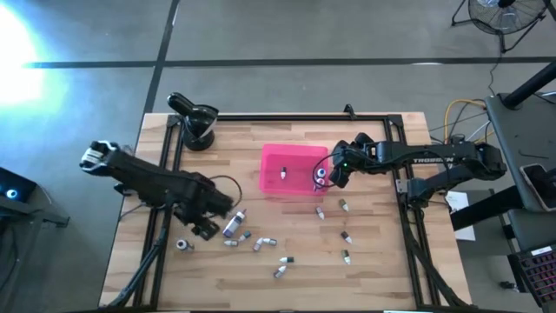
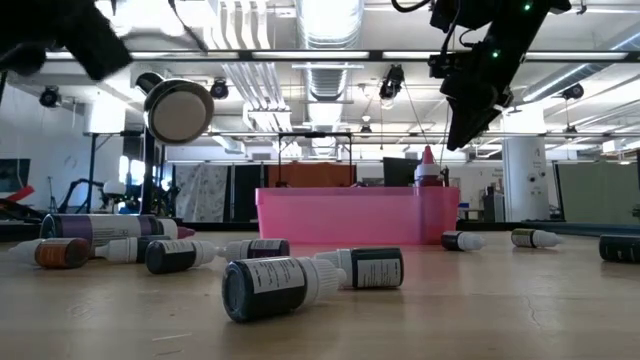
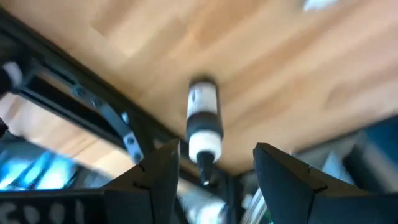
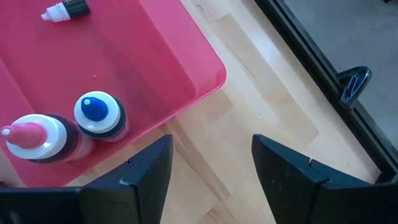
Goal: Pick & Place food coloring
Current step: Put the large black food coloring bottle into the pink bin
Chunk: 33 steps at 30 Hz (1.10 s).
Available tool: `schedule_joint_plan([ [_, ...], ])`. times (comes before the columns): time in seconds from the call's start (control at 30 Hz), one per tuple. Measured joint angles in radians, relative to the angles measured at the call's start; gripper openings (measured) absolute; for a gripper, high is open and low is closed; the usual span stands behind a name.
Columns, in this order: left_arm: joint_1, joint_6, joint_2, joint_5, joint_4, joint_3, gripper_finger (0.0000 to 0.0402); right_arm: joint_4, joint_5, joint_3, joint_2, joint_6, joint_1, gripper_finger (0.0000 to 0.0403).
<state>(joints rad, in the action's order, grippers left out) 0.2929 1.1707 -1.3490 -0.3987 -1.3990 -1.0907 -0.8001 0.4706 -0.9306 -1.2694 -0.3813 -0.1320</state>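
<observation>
The pink tray (image 1: 295,187) sits mid-table. Inside it two food coloring bottles stand upright, one blue-capped (image 4: 98,115) and one red-tipped (image 4: 31,138), and a white-capped one (image 4: 65,9) lies flat. My right gripper (image 1: 334,171) hovers open just right of the tray, beside those two bottles. My left gripper (image 1: 201,229) is open, low over the near left table. A dark bottle with a white cap (image 3: 204,118) stands upright just ahead of the left gripper's fingers. Several more bottles (image 1: 261,243) lie scattered on the wood.
Black frame rails (image 1: 165,217) run along the table's left, right and far sides; one passes close beside the left gripper's bottle. A black round-headed device (image 1: 195,115) stands at the far left corner. Loose bottles lie right of the tray's near edge (image 1: 343,205).
</observation>
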Motion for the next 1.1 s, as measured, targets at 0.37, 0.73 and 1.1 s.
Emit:
schedule_joint_plan([
  [0.37,0.273,0.700,0.159,0.169,0.096,0.043,0.0179,0.045,0.000,0.000,0.000,0.000,0.000,0.0214],
  [0.73,0.393,0.884,0.103,0.214,0.150,0.064,0.0179,0.060,0.000,0.000,0.000,-0.004,0.000,0.0214],
  [1.1,0.459,0.980,0.077,0.214,0.158,0.102,0.0179,0.058,-0.001,0.000,0.000,0.000,0.000,0.0214],
])
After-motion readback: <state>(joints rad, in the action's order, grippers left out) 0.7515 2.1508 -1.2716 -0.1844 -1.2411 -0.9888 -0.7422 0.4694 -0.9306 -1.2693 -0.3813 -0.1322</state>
